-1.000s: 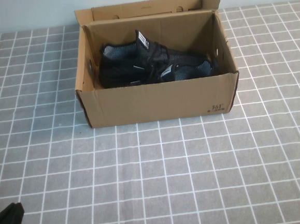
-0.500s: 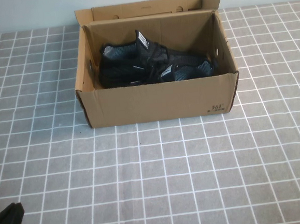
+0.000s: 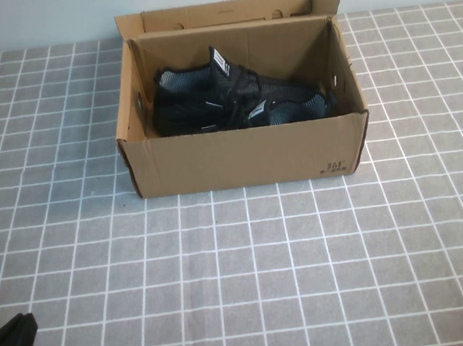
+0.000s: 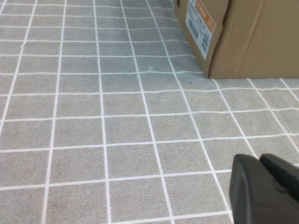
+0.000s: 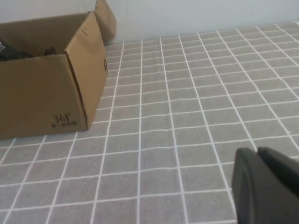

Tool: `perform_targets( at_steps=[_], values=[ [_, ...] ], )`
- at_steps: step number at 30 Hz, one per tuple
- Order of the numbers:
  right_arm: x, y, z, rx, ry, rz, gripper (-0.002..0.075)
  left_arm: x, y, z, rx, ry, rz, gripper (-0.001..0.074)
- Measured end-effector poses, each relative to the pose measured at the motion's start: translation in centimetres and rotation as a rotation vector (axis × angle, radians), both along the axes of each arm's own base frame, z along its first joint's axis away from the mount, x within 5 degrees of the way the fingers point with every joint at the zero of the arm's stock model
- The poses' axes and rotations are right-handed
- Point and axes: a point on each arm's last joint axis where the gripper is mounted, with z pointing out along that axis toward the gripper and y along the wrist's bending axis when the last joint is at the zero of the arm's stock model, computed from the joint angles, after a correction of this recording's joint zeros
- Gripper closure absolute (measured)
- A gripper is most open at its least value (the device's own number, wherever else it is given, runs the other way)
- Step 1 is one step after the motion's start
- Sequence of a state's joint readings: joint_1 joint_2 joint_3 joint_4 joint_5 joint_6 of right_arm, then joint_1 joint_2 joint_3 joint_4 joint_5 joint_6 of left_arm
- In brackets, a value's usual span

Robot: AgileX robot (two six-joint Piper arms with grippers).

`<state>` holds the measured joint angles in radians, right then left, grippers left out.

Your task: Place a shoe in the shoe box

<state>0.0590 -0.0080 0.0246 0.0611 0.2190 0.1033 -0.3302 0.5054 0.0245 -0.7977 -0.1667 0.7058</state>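
The shoe box (image 3: 242,152) sits open toward the far edge of the tiled worktop (image 3: 248,276), flaps up so its mouth is clear, and a pair of black shoes (image 3: 234,101) lies inside it, toes pointing opposite ways. The left gripper (image 4: 264,189) rests low near the front-left corner, holding nothing, jaws apparently closed; the right gripper (image 5: 266,186) is low toward the front-right, likewise empty and seemingly closed, and nothing blocks the box.

The shoe box (image 5: 51,79) bears "361°" printed on its front.
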Motion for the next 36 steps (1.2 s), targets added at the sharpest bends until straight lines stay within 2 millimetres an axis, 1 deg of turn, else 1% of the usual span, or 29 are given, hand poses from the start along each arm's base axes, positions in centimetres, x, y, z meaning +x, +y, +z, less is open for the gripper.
perform_targets(
  at_steps=[8, 36],
  values=[
    [-0.22, 0.08, -1.02, -0.005, 0.114, 0.009, 0.0742, 0.0, 0.0, 0.0, 0.0, 0.0, 0.0, 0.0735],
    [-0.23, 0.09, -1.05, -0.006, 0.118, 0.009, 0.0742, 0.0, 0.0, 0.0, 0.0, 0.0, 0.0, 0.0736]
  ],
)
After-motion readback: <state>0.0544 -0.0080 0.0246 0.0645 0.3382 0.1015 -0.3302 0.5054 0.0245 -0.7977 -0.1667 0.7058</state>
